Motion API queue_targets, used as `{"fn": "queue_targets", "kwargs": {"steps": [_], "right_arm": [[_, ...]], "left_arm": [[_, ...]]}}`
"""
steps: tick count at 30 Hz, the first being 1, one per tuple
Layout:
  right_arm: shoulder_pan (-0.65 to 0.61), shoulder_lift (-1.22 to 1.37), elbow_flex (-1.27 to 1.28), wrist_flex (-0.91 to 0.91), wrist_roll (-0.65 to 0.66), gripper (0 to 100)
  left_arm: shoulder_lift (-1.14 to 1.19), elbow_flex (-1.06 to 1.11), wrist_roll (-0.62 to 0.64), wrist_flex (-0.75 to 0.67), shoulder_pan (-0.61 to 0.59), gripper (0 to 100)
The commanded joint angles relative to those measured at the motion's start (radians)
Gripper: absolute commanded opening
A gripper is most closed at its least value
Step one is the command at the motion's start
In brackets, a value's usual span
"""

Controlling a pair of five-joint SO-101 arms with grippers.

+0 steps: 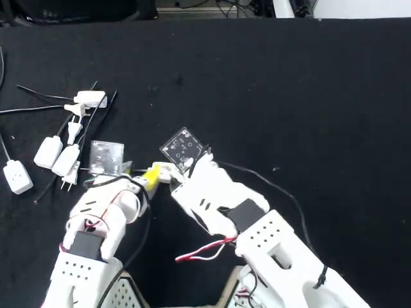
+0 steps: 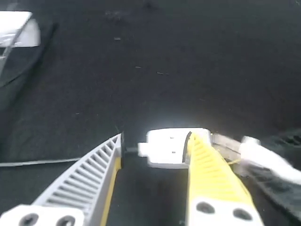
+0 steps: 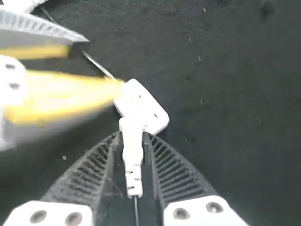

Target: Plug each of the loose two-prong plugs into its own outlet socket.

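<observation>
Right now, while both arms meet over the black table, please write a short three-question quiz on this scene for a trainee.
1. True or false: the right gripper is shut on the slim white two-prong plug.
2. Which finger of the left gripper touches the small white outlet socket block? A) grey B) yellow C) neither
3. Fill in: the spare white plugs and sockets lie on the black table at the ____ arm's side.
Key: 1 true; 2 B; 3 left.
</observation>
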Motion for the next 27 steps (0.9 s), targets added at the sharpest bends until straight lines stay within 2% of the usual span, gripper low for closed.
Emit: {"fn": "queue_targets", "kwargs": {"steps": [1,4,9,16,22,27], "right_arm": [[0.035,-0.027,-0.047,0.077,-0.002,1.0],[0.035,0.058,-0.104,0.110,-0.002,1.0],[0.034,0.286,-0.211,0.120,-0.002,1.0],[0.029,0.387,-0.249,0.120,-0.003,1.0],[0.029,0.415,-0.254,0.097,-0.002,1.0],[0.035,0.452,-0.255,0.049,-0.002,1.0]], "left_arm": [[-0.003,-0.074,0.005,-0.006,-0.163,22],[0.011,-0.110,0.100,0.009,-0.266,22],[0.166,-0.174,0.048,0.017,-0.225,22],[0.611,-0.332,0.044,-0.098,-0.220,22],[0.982,-0.444,0.080,-0.298,-0.216,22],[1.215,-0.576,0.123,-0.305,-0.214,22]]}}
